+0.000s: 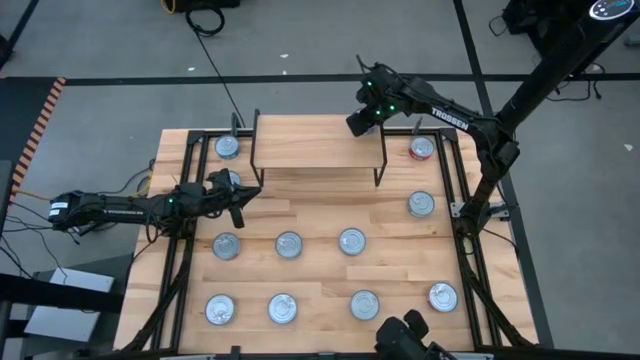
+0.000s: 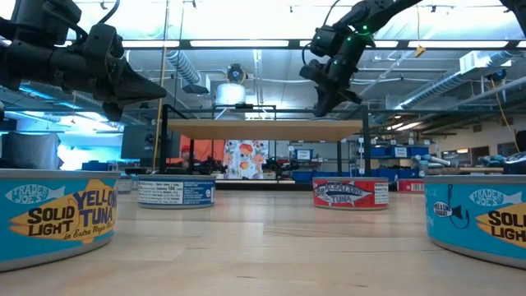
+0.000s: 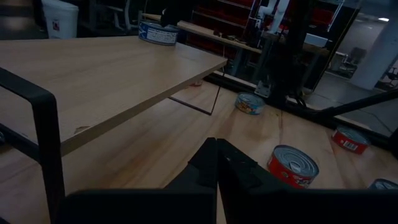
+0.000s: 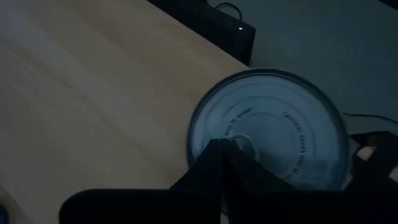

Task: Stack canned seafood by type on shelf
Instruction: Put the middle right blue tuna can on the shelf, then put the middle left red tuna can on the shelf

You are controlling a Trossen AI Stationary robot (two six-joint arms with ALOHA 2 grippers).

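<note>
Shelf (image 1: 315,142) runs left-right; one tin (image 4: 273,127) upright atop.

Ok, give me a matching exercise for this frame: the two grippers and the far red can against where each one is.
Things:
1. left gripper
2. right gripper
3. far red-labelled can

Places:
A. on the table, just right of the shelf
B. above the can on the shelf
C. over the table by the shelf's left end

Pairs: 1-C, 2-B, 3-A
</note>
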